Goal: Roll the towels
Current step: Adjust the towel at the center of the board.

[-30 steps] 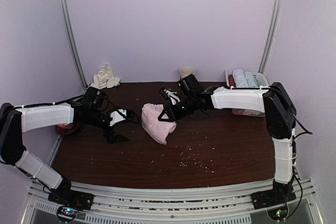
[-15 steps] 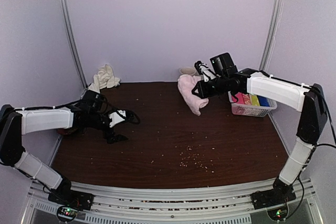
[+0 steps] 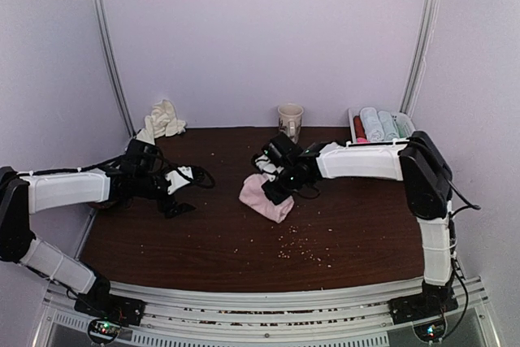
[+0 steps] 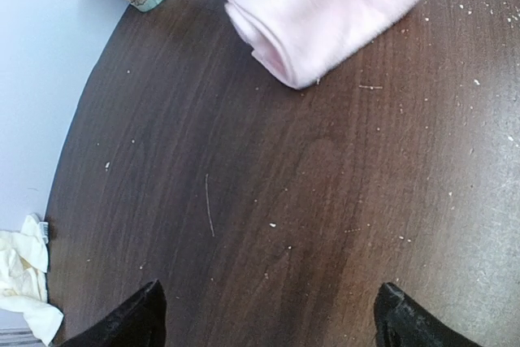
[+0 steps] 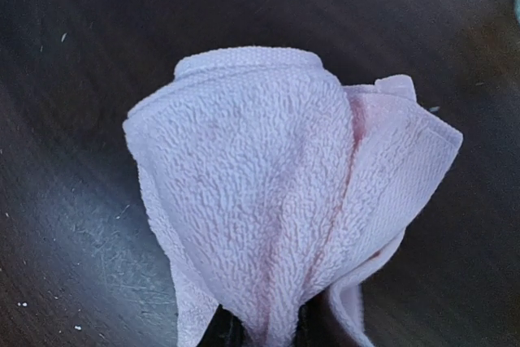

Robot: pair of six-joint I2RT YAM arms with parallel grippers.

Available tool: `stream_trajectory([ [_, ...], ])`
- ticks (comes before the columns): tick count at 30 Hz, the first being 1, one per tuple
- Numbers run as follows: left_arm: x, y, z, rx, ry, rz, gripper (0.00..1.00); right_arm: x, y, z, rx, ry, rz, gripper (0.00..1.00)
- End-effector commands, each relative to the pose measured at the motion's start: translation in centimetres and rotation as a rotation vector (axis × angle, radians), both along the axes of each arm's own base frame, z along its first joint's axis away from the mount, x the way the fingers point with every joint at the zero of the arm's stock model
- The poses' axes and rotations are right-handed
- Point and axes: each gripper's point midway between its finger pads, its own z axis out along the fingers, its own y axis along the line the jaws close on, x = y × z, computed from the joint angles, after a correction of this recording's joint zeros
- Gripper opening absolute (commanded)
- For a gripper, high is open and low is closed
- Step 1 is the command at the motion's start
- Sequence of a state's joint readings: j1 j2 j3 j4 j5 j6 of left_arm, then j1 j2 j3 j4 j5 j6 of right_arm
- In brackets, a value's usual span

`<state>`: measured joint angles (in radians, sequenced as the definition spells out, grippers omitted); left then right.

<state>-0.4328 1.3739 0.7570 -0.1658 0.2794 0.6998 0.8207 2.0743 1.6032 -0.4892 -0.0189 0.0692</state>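
The folded pale pink cloth towel is soft, looped terry, matt and nubbly. The dark brown wooden desk shows fine grain with a dull sheen.

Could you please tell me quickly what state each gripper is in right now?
Left gripper: open, empty.
Right gripper: shut on the pink towel.

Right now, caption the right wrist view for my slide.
Right gripper pinches the bunched pale pink towel, dark table beneath.
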Motion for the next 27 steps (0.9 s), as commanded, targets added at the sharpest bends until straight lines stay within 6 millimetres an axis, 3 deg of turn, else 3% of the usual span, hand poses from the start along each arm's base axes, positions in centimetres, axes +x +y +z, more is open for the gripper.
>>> stream_trajectory([
  [1,0.1,0.5,0.6,-0.007,-0.030,0.025,0.90,-2.3,5.1,0.7,0.087,0.024,0.124,0.00],
  [5,-0.1,0.7,0.4,-0.001,-0.033,0.028,0.90,-4.0,7.9,-0.2,0.156,0.105,0.193,0.00],
  [9,-0.3,0.5,-0.3,-0.006,-0.009,0.017,0.91,-5.2,9.3,-0.8,0.218,0.171,0.236,0.00],
  [17,-0.8,-0.2,-2.1,-0.025,0.046,-0.005,0.90,-6.6,10.7,-1.4,0.299,0.250,0.286,0.00],
  [23,-1.3,-1.3,-4.6,0.021,0.030,-0.009,0.91,-8.4,12.2,-2.3,0.393,0.368,0.331,0.00],
  [27,-1.5,-2.2,-4.3,0.022,-0.049,-0.003,0.95,-9.2,12.9,-3.1,0.445,0.428,0.337,0.00],
])
